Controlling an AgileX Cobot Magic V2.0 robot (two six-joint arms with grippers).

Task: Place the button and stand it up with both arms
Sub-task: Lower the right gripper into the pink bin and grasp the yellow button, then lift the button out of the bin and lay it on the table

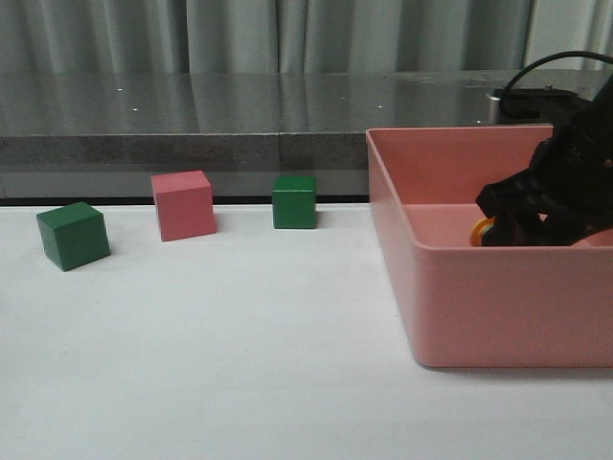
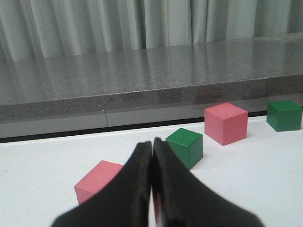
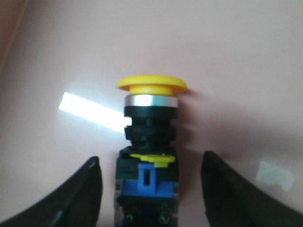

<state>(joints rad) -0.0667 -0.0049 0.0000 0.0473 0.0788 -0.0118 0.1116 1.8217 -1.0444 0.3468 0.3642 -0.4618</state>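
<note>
The button (image 3: 149, 142) lies on the pink floor of the bin (image 3: 71, 56), its yellow cap pointing away from my right gripper and its blue base nearest the wrist. My right gripper (image 3: 151, 158) is open, one finger on each side of the base with a gap on both sides. In the front view the right arm (image 1: 556, 192) reaches down into the pink bin (image 1: 460, 259), and only a sliver of the button's yellow cap (image 1: 479, 230) shows. My left gripper (image 2: 152, 142) is shut with nothing in it, well above the white table, and is out of the front view.
A green cube (image 1: 73, 235), a pink cube (image 1: 183, 204) and another green cube (image 1: 293, 201) stand on the white table left of the bin. The left wrist view shows a pink cube (image 2: 97, 187) and a green cube (image 2: 185, 146) close ahead. A grey counter runs behind.
</note>
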